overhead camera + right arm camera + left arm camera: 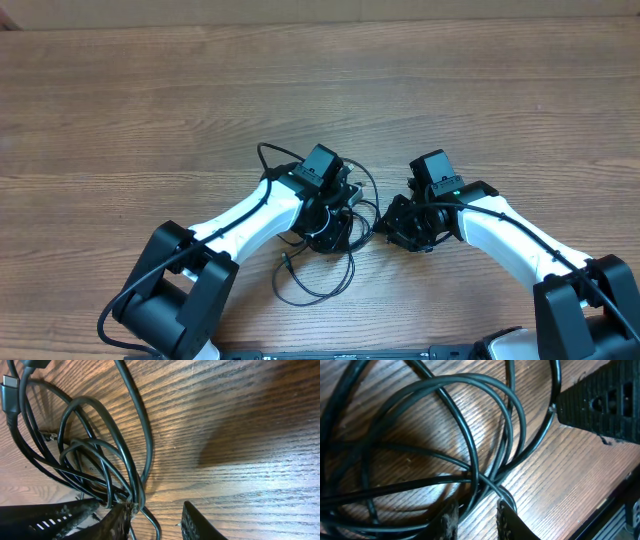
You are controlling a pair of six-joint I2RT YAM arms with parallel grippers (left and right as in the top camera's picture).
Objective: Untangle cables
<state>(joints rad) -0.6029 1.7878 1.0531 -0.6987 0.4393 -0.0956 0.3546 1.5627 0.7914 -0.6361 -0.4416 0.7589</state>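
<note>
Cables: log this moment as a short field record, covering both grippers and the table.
cables: several thin black cords, looped over one another in one tangle between the arms
plug end: lies at the tangle's edge, on the wood
left gripper: open, low over the tangle, strands running between its fingers
right gripper: open, bunched loops at the tip of one finger
table: wood grain
untangling: not yet done

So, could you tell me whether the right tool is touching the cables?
Touching. The right wrist view shows the cables bunched against one finger of the right tool.
</note>
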